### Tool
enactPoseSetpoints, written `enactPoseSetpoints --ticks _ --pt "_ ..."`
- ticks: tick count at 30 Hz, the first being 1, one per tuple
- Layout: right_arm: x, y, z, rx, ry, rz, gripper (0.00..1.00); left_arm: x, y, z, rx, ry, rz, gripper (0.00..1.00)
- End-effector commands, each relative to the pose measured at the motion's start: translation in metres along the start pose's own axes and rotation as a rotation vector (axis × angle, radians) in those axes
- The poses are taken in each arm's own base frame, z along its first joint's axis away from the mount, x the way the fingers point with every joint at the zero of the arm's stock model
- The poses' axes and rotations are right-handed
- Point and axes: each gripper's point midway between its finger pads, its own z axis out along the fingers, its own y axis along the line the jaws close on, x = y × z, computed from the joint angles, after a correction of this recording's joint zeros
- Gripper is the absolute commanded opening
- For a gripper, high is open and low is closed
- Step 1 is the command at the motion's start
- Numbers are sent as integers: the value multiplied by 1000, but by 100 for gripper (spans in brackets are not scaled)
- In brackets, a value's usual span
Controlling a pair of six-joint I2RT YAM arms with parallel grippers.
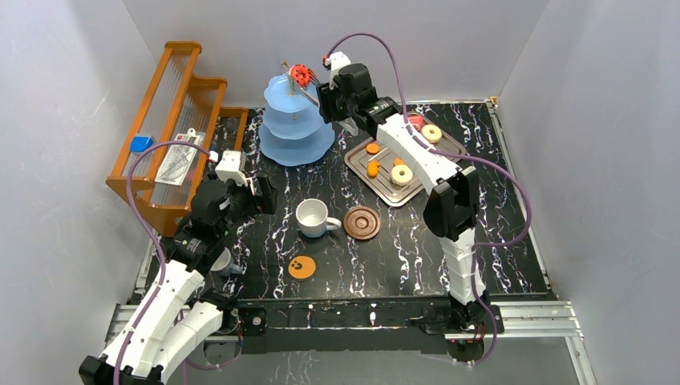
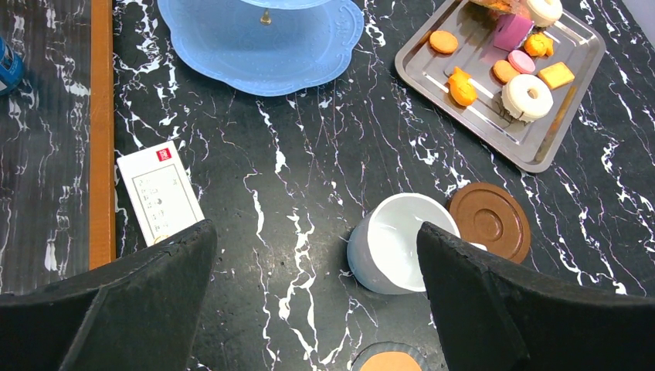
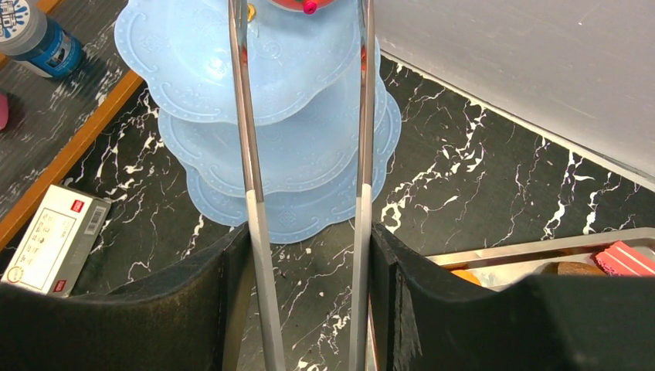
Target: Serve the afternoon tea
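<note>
The light-blue three-tier stand (image 1: 295, 120) stands at the back of the table. My right gripper (image 1: 333, 100) is partly open around a pair of metal tongs (image 3: 251, 154), whose tips pinch a red pastry (image 1: 301, 75) just above the stand's top tier (image 3: 286, 154). The red pastry shows at the top edge of the right wrist view (image 3: 305, 4). My left gripper (image 2: 317, 294) is open and empty, hovering left of the white mug (image 2: 402, 239). The brown saucer (image 1: 362, 223) lies right of the mug (image 1: 311, 216). The orange paw-print coaster (image 1: 301, 267) lies near the front. The grey cup (image 1: 222, 262) is half hidden under my left arm.
The silver tray (image 1: 385, 191) at back right holds two white donuts (image 1: 402, 174), orange pieces (image 1: 373, 168) and a pink piece (image 2: 511, 31). The orange wooden rack (image 1: 172, 120) fills the left side. A white box (image 2: 161, 193) lies by the rack.
</note>
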Motion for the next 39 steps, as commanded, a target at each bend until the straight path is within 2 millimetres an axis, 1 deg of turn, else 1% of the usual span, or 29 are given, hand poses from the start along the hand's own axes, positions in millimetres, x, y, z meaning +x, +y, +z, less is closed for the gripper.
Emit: enactPoseSetpoints --ticks 1,9,13,18,23,27,28,30,34,35,36,37,39 --pt "-60 3 -14 7 -164 -30 60 -8 -2 -2 10 -32 9 98" --pt "-64 6 -15 5 -177 -43 65 -8 -2 -2 11 -34 9 98" --pt "-65 5 -18 4 -177 -43 63 -8 -3 -2 13 -32 8 98" --pt "-70 7 -28 1 -184 -41 61 -7 -3 -1 15 -28 9 98" --pt "-71 1 -44 27 -183 -42 61 -6 -4 -1 17 -25 11 98" --pt "-63 -6 -58 64 -167 -36 60 -7 -4 -1 18 -27 10 98" --pt "-64 -6 -67 67 -172 -35 60 -7 -4 -1 18 -27 10 98" --pt "-58 -8 -73 73 -165 -29 60 -6 -4 -1 20 -26 11 98" --pt "-53 -9 -96 80 -178 -20 59 -6 -4 -1 21 -25 11 98" --pt "-42 -10 -97 82 -160 -17 59 -6 -4 -1 22 -26 11 98" --pt "-41 -10 -102 81 -165 -11 59 -6 -4 -1 21 -26 11 98" --pt "-31 -10 -104 82 -145 -6 59 -6 -4 -1 20 -26 10 98" --pt "-17 -12 -112 89 -118 9 59 -8 -1 -2 2 -29 2 98"
